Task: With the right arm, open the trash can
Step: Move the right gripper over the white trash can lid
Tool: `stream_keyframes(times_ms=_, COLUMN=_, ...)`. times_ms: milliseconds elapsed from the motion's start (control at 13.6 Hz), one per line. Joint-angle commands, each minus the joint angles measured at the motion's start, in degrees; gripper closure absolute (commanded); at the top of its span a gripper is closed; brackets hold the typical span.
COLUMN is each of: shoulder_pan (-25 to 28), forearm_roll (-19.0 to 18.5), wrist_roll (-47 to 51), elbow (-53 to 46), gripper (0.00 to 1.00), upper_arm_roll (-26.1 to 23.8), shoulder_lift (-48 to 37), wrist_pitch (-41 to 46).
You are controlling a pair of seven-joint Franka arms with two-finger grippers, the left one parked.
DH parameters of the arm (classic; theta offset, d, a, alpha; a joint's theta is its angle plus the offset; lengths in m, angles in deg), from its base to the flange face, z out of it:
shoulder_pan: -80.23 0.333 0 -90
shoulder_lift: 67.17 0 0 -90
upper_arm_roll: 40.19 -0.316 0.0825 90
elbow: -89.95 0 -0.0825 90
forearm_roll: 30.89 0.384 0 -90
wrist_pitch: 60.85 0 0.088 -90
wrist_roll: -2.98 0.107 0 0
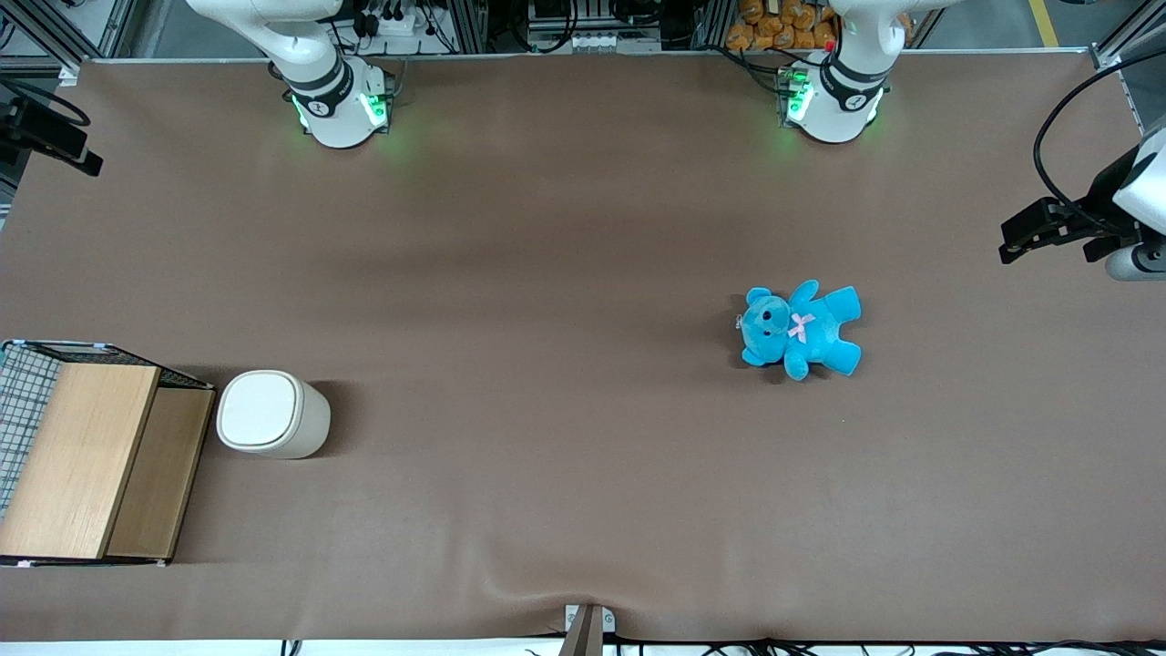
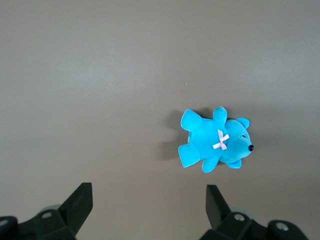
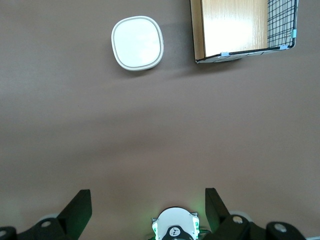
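Brown worktop filled the front view; we found the trash can at lower left, lid shut (beside a wire-mesh box). Our end effector hung high, fingers spread, nothing held. We judged the approach pending: descend onto the lid.

**Things on our big brown table**

We are looking at a big brown table. A small cream trash can is sitting on it, with its flat white lid shut. Just beside it, at the working arm's end, a wire box with a wooden top is resting. A blue teddy bear is lying well apart, toward the parked arm's end. Our gripper is hanging high above the table with its fingers spread wide, touching nothing.
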Motion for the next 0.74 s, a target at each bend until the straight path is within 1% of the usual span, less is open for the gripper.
stream_keyframes(times_ms=0, shoulder_pan=0.6, forearm_roll=-0.6, wrist_roll=0.3, elbow=0.1, gripper=0.0, upper_arm_roll=0.5, shoulder_lift=-0.4, wrist_pitch=-0.1)
stream_keyframes(times_ms=295, shoulder_pan=0.7, forearm_roll=-0.5, wrist_roll=0.3, elbow=0.0, gripper=0.0, upper_arm_roll=0.5, shoulder_lift=-0.3, wrist_pitch=0.0)
stream_keyframes(times_ms=442, shoulder_pan=1.6, forearm_roll=-0.5, wrist_roll=0.3, elbow=0.0, gripper=0.0, upper_arm_roll=0.4, shoulder_lift=-0.1, wrist_pitch=0.1)
stream_keyframes(times_ms=663, shoulder_pan=2.0, forearm_roll=-0.9, wrist_roll=0.2, elbow=0.3, gripper=0.0, upper_arm_roll=0.5, shoulder_lift=5.3, wrist_pitch=-2.2)
